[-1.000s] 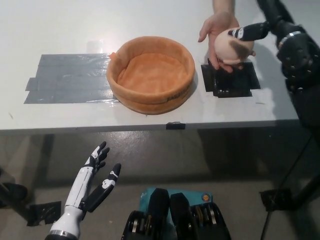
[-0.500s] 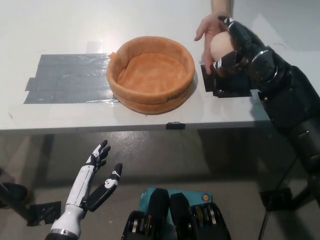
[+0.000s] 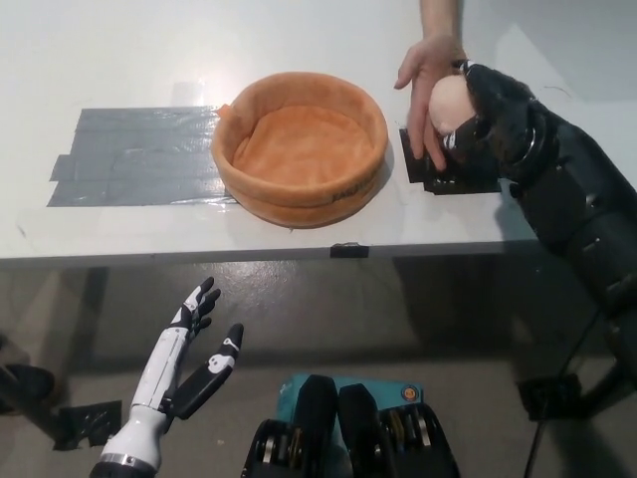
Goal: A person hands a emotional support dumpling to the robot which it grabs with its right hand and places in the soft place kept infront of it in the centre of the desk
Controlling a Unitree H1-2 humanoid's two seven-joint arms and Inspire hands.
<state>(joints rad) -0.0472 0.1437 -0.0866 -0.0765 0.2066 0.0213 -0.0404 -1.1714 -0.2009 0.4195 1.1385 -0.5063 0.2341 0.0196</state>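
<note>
1. At the table's right side, the black right hand [image 3: 493, 115] wraps its fingers around the pale dumpling [image 3: 448, 100], which also rests against a person's hand [image 3: 428, 80] reaching in from the top edge.
2. Dumpling and both hands sit above black tape [image 3: 438, 169] on the white desk [image 3: 100, 60].
3. Left of them, apart, sits the orange soft round bed [image 3: 299, 194], beside a grey tape patch [image 3: 129, 154].
4. Below the desk edge at lower left, the white left hand [image 3: 189, 354] rests with fingers spread, holding nothing.

Right hand [image 3: 495, 118] clenched; left hand [image 3: 189, 360] open.
</note>
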